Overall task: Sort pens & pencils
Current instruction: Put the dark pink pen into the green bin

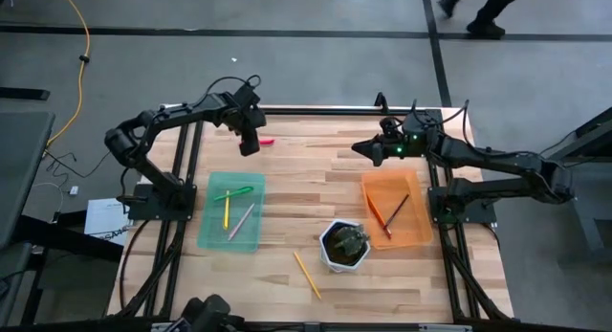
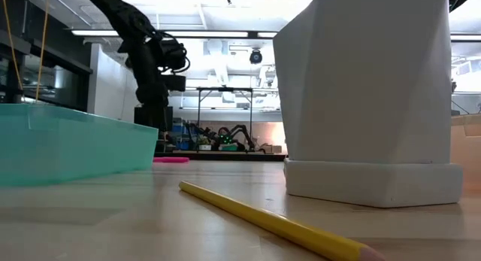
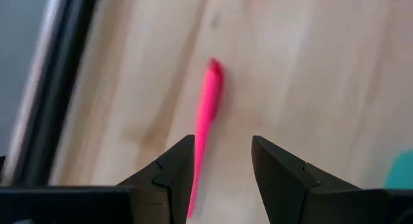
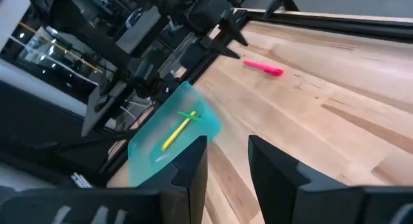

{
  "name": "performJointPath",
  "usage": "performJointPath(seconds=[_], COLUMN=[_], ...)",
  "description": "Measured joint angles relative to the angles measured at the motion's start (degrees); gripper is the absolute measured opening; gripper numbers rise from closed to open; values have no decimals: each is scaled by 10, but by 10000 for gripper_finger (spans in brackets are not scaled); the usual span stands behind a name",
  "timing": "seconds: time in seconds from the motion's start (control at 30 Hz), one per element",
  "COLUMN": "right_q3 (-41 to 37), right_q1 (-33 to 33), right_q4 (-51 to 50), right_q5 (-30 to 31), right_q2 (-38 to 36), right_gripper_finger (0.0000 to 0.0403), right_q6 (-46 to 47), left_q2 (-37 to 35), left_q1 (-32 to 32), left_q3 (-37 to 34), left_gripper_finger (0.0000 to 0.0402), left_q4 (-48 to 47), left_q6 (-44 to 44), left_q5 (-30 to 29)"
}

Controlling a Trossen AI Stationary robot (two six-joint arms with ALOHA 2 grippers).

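Pale wood counter (image 1: 316,179), pink pen (image 3: 206,114) below my left tool (image 3: 222,169), open and empty. I centre it before closing; right tool (image 4: 226,159) waits parted, empty.

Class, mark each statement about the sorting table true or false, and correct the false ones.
1. A pink pen lies on the bare table. True.
2. The green tray holds three pens. True.
3. The orange tray is empty. False: it holds two pencils.
4. The left gripper has its fingers shut on the pink pen. False: the fingers stand open above it.
5. A yellow pencil lies on the table near the white pot. True.
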Motion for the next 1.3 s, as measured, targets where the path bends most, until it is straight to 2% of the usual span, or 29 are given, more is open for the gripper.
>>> performJointPath(seconds=[0.27, 0.57, 1.0, 1.3], right_q3=[0, 0, 0, 0], right_q1=[-34, -67, -87, -86], right_q4=[11, 13, 13, 13], right_q5=[-62, -64, -68, -68], right_q2=[0, -1, -1, -1], right_gripper_finger=[103, 103, 103, 103], right_q6=[-19, -24, -24, -14], left_q2=[36, 68, 71, 74], left_q1=[1, 5, 82, 83], left_q3=[11, 11, 11, 12], left_gripper_finger=[140, 140, 140, 140], left_q4=[-18, -10, -16, -16], left_q6=[-2, 8, 16, 50], left_q5=[-24, -19, 27, 46])
